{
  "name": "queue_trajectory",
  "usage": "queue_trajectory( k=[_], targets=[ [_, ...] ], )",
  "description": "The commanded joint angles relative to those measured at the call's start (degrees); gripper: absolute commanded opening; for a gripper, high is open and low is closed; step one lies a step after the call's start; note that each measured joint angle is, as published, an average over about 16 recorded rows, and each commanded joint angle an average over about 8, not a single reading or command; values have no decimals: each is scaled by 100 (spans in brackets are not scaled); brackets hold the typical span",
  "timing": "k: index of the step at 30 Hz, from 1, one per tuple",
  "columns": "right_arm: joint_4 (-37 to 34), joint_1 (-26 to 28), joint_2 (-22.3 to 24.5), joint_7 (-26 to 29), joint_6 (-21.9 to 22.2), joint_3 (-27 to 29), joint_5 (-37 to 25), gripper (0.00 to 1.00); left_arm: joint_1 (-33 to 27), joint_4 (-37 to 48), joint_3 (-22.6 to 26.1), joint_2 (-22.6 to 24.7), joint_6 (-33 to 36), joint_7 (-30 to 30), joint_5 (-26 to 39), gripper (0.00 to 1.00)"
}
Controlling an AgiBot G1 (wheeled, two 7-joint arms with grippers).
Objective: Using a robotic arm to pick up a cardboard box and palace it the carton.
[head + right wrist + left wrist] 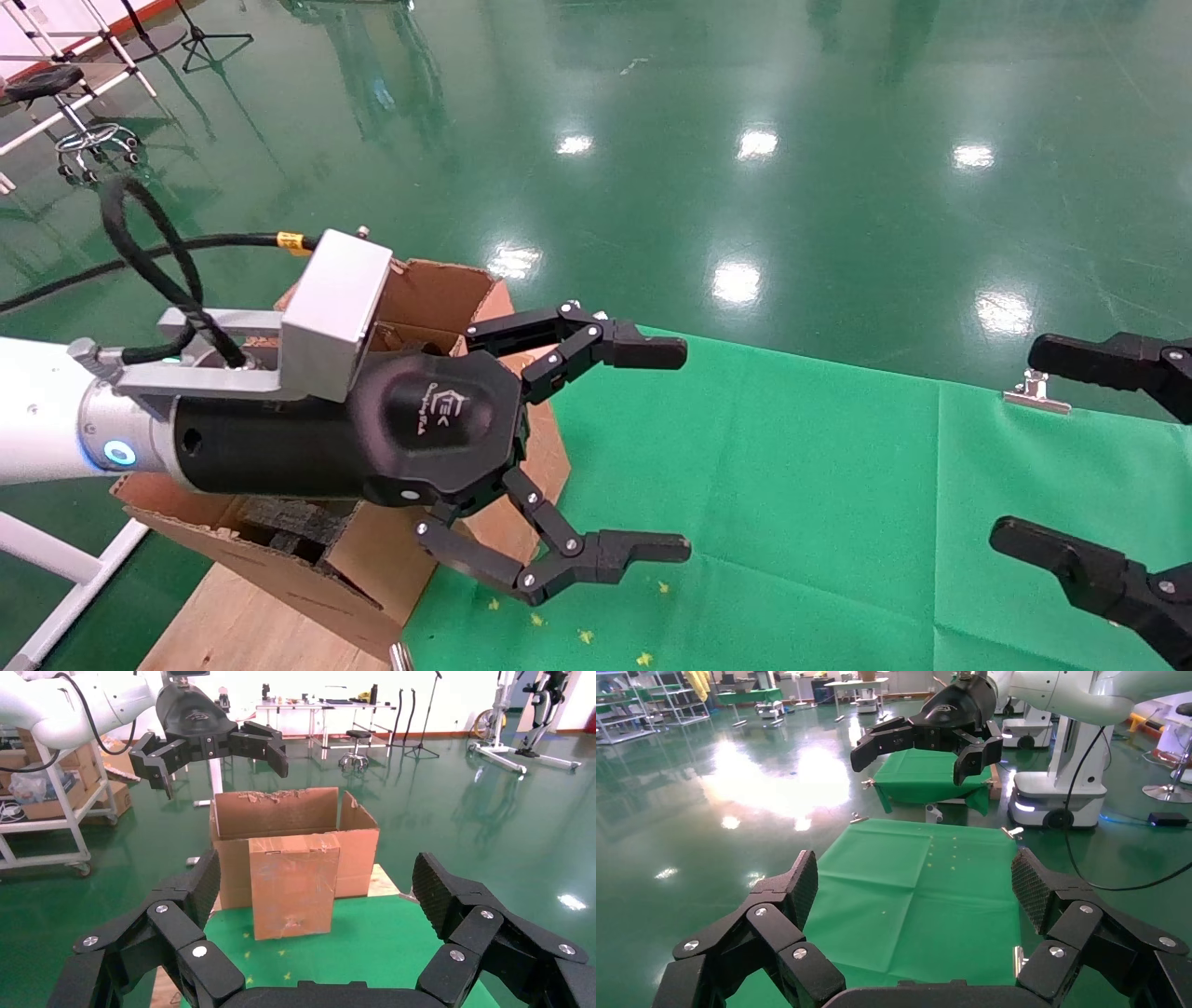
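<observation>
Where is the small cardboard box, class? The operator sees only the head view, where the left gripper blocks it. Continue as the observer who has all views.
Observer: The cardboard box stands upright on the green cloth, directly in front of the carton.
Operator: Is the left gripper holding it?
Observer: No. The left gripper hangs open and empty above the carton.
Operator: And the right gripper?
Observer: The right gripper is open and faces the box, not touching it.
</observation>
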Motion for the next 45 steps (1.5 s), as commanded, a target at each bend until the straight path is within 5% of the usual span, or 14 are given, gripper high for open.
queue_trajectory(
  k=[1,12,14,20,22,29,38,45],
  targets=[
    [0,0,0,0,0,0,0,100,0,0,0,0,0,0,0,100],
    [0,0,0,0,0,0,0,100,1,-1,-1,-1,1,2,2,100],
    [0,0,0,0,0,0,0,85,-6,-8,4,-10,0,8,27,100],
    [0,0,0,0,0,0,0,10,-396,-196,230,-173,46,-109,756,100],
    [0,0,0,0,0,0,0,0,-695,-260,396,-218,84,-254,1216,100],
    [-1,-1,1,0,1,0,1,0,-1629,-221,934,-105,182,-839,2519,100],
    [-2,-2,1,0,2,0,3,0,-1883,-178,1111,-73,147,-1056,3004,100],
    [-2,-2,1,0,2,0,3,0,-2710,-273,1685,-3,296,-2383,4526,100]
  ],
)
